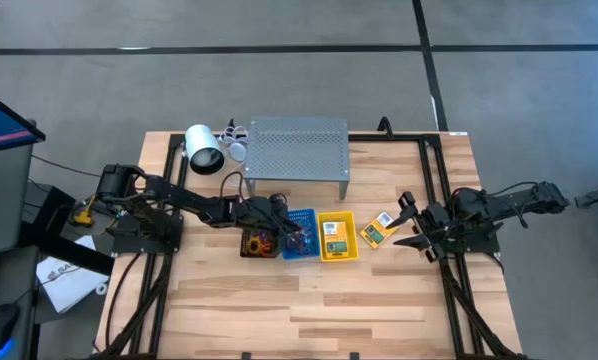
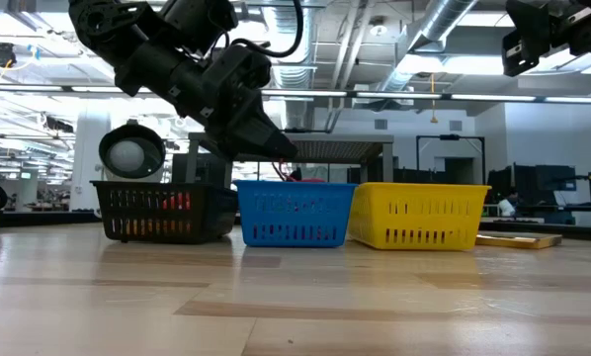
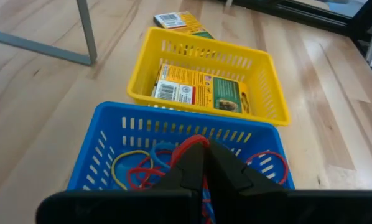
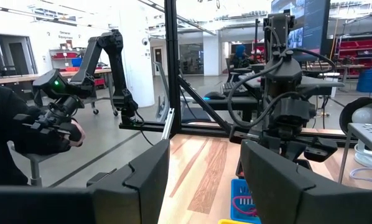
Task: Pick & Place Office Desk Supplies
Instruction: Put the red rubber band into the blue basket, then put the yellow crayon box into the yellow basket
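From above, the left gripper (image 1: 297, 232) hangs over the blue basket (image 1: 305, 246), with the black basket (image 1: 260, 243) just behind it and the yellow basket (image 1: 338, 236), holding one crayon box (image 1: 331, 234), just ahead. A second crayon box (image 1: 378, 230) lies on the table (image 1: 309, 300) just in front of the right gripper (image 1: 416, 228), which waits apart with fingers spread.

At table height, the left gripper (image 2: 281, 156) points down at the blue basket's (image 2: 294, 214) rim. A red rubber band (image 2: 297, 176) shows just under its tip.

The left wrist view shows the fingers (image 3: 189, 169) pinched together on the red rubber band (image 3: 192, 142), which loops over their tips above the bands (image 3: 136, 169) in the blue basket (image 3: 142, 127). The risk I see: on opening, the band may cling to a finger and be dragged out.

In the right wrist view, the right gripper's fingers (image 4: 145, 177) stand wide apart, empty. A person's hand (image 4: 43, 130) shows beyond the table.
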